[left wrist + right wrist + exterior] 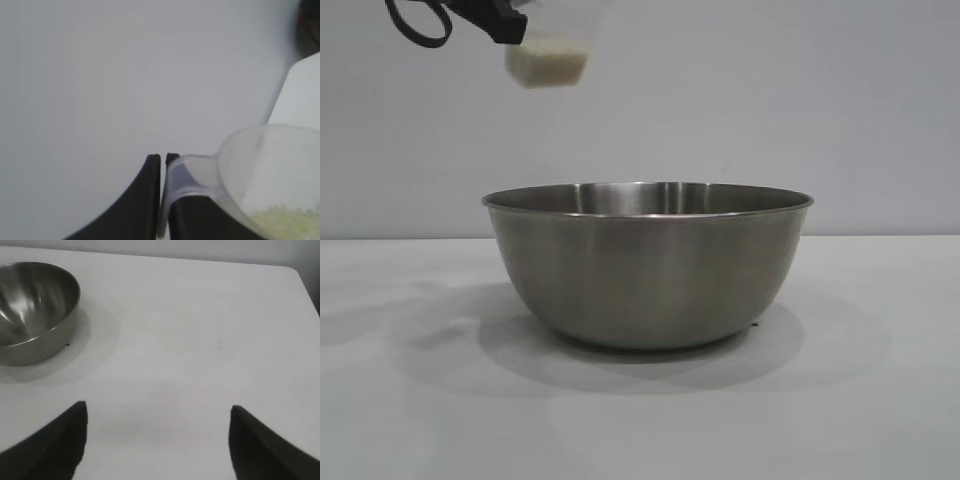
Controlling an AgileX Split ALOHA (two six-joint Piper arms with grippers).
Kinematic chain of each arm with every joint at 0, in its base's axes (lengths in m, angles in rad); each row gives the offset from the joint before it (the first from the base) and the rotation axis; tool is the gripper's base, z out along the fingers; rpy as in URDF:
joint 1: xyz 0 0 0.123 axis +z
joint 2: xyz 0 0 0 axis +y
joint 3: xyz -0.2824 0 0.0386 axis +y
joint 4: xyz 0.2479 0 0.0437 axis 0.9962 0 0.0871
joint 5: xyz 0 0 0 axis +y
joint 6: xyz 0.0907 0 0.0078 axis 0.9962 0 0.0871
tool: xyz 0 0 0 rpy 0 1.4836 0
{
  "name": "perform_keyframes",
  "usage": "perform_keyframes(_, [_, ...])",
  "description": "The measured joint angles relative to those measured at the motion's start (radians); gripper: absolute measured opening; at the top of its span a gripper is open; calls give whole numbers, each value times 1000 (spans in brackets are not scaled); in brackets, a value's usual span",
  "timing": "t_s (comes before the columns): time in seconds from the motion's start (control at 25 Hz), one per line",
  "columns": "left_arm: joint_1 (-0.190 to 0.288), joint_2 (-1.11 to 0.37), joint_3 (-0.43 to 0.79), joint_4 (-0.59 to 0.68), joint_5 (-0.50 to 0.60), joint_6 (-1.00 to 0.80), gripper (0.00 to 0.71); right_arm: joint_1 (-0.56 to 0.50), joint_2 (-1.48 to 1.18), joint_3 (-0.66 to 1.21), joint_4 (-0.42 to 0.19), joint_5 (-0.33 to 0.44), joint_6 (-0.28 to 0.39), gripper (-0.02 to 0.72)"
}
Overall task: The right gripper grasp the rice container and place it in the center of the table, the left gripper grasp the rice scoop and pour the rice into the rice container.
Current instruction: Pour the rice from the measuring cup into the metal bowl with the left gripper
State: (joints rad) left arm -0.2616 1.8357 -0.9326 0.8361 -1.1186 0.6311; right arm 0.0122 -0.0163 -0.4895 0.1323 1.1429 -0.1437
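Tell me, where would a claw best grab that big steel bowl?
Probably at the thin rim of the bowl, coming from above, one finger inside and one outside. Its wall is wide, round and smooth, so only the rim fits between the fingers.

1. The bowl (648,265): a large round brushed-steel bowl with a thin rolled rim, upright on the white desk (880,400), its inside bare where the right wrist view shows it.
2. The scoop (548,55): a small clear frosted plastic cup with a loop handle, held in the air above and to the left of the bowl, apart from it.
3. The rice (546,64): a pale off-white mass of grains in the scoop's bottom.
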Motion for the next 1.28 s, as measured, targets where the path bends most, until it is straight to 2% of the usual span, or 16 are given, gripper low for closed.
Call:
perform_keyframes(0.28, [-65, 0, -11, 15, 94, 272, 0, 0, 0, 0, 0, 0, 0, 533])
perform_keyframes(0.8, [-69, 0, -12, 155, 176, 677, 0, 0, 0, 0, 0, 0, 0, 533])
perform_keyframes(1.28, [-89, 103, -15, 125, 176, 1189, 0, 0, 0, 0, 0, 0, 0, 533])
